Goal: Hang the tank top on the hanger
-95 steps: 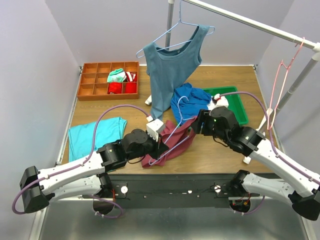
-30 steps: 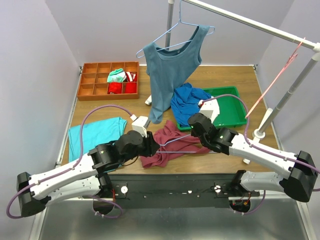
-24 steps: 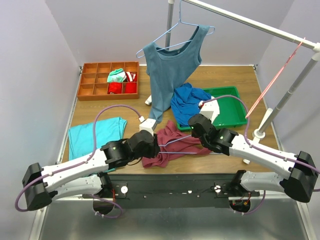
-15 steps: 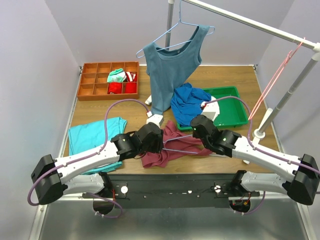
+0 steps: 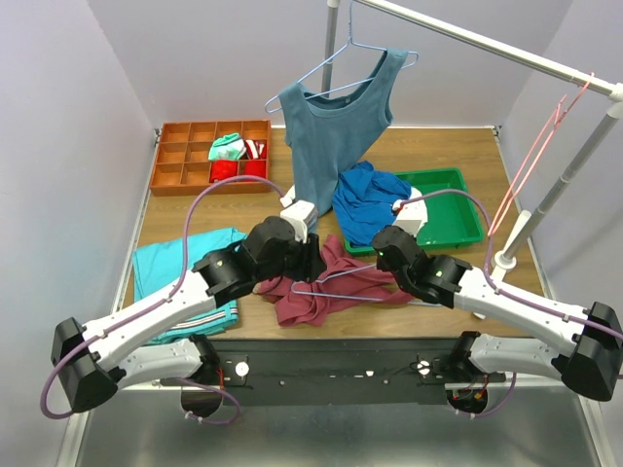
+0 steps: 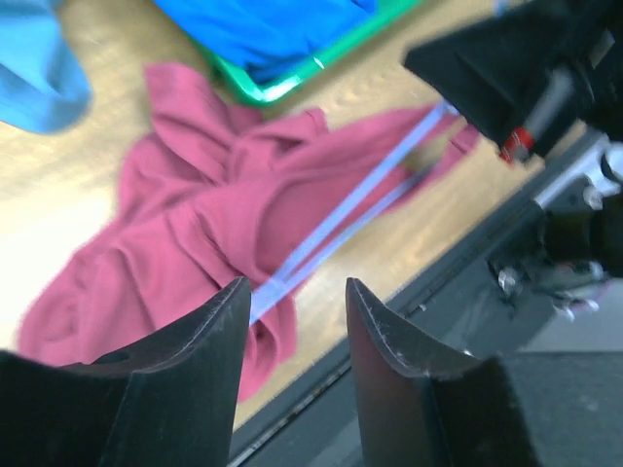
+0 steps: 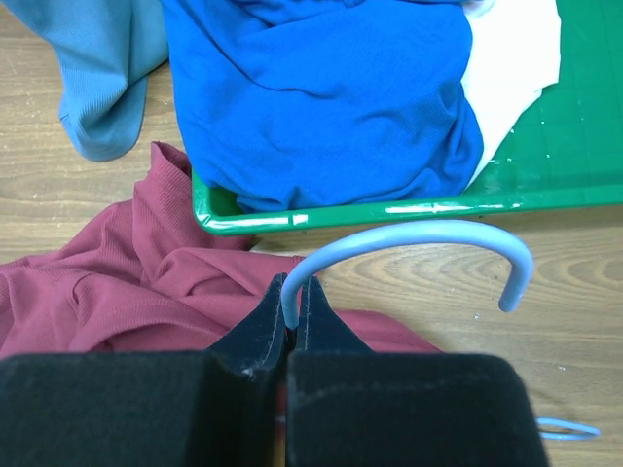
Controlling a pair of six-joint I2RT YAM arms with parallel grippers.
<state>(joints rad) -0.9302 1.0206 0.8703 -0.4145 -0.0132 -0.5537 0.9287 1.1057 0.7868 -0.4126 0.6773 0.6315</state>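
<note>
Swung forward, the left gripper (image 6: 295, 292) is hovering spread above the crumpled maroon tank top (image 6: 195, 224) while the right gripper (image 7: 294, 297) is clamping the light-blue wire hanger (image 7: 419, 233).

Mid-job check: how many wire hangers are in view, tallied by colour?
Light blue: 2, the table hanger and the dressed hanger wearing the slate top on the rail
Pink: 1, the pink hanger, also on the rail
Total: 3
</note>
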